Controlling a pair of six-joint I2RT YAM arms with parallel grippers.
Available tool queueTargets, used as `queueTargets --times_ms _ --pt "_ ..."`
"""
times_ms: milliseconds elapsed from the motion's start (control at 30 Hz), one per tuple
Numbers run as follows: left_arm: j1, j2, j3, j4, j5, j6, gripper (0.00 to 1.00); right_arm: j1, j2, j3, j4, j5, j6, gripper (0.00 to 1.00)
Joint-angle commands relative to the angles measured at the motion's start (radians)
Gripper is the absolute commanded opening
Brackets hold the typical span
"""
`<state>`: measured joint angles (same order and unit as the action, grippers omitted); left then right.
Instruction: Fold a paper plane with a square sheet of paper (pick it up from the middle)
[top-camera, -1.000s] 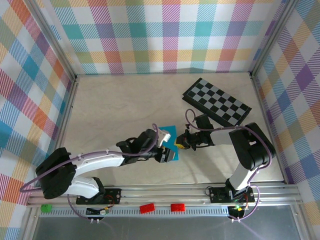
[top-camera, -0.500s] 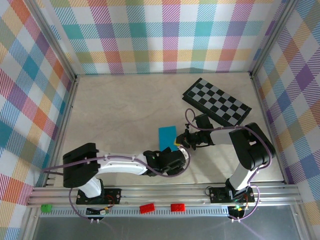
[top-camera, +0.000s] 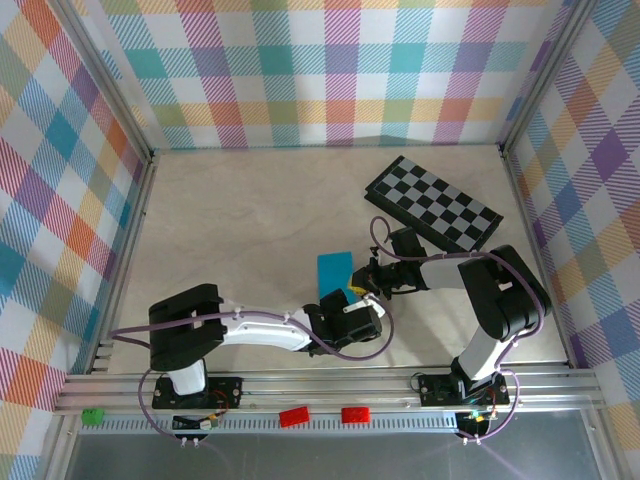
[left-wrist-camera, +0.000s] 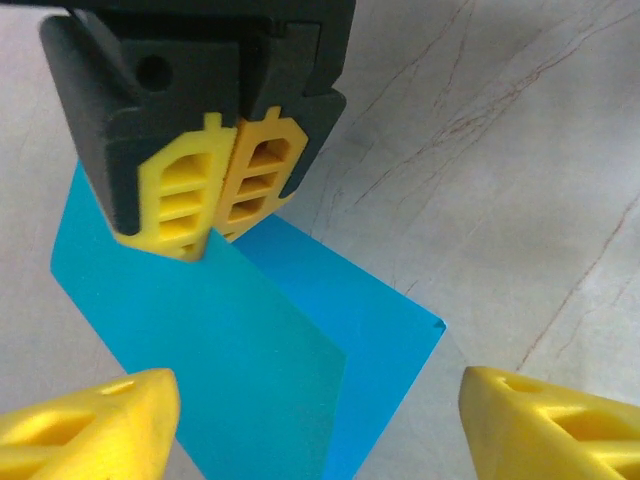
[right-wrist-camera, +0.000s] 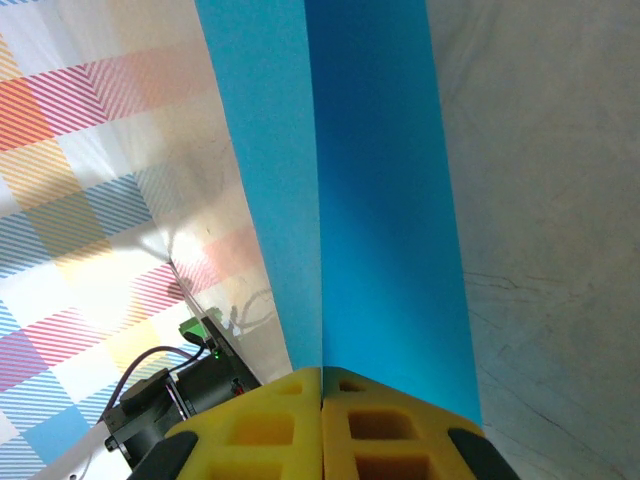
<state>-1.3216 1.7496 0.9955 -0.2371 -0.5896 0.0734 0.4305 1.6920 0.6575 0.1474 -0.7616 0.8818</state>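
While right gripper (top-camera: 357, 290) clamps it, paper (top-camera: 335, 271): cyan, folded into a narrow rectangle, mid-table, well apart from board (top-camera: 433, 205).
right gripper: fingers pressed together on paper's right edge, at the crease.
left gripper (left-wrist-camera: 320, 400): released, jaws spread wide, pointed at paper from the near side, not touching it.
paper lie: flat on table (top-camera: 230, 220) or lifted, cannot tell.
fold: two layers, one flap darker in left wrist view.
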Motion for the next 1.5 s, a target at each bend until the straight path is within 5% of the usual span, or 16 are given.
queueTargets --times_ms 0,567,767,867,1200,1467 --pt "-0.008 0.027 0.028 -0.027 -0.039 0.030 0.69 -0.006 0.011 0.017 -0.007 -0.025 0.000 0.07" --pt "-0.008 0.055 0.038 -0.028 -0.083 0.034 0.25 -0.006 0.017 0.005 0.012 -0.026 0.016 0.11" --pt "-0.004 0.034 0.031 -0.032 -0.053 -0.018 0.01 -0.008 -0.041 -0.006 -0.026 0.022 0.023 0.27" --pt "0.015 -0.001 0.012 -0.020 -0.017 -0.069 0.00 -0.022 -0.131 -0.018 -0.120 0.119 -0.010 0.31" --pt "0.203 -0.213 -0.147 0.161 0.452 -0.248 0.00 -0.176 -0.490 -0.187 -0.323 0.355 -0.055 0.41" --pt "0.318 -0.212 -0.168 0.264 0.698 -0.343 0.00 -0.176 -0.684 -0.294 -0.275 0.336 -0.073 0.41"
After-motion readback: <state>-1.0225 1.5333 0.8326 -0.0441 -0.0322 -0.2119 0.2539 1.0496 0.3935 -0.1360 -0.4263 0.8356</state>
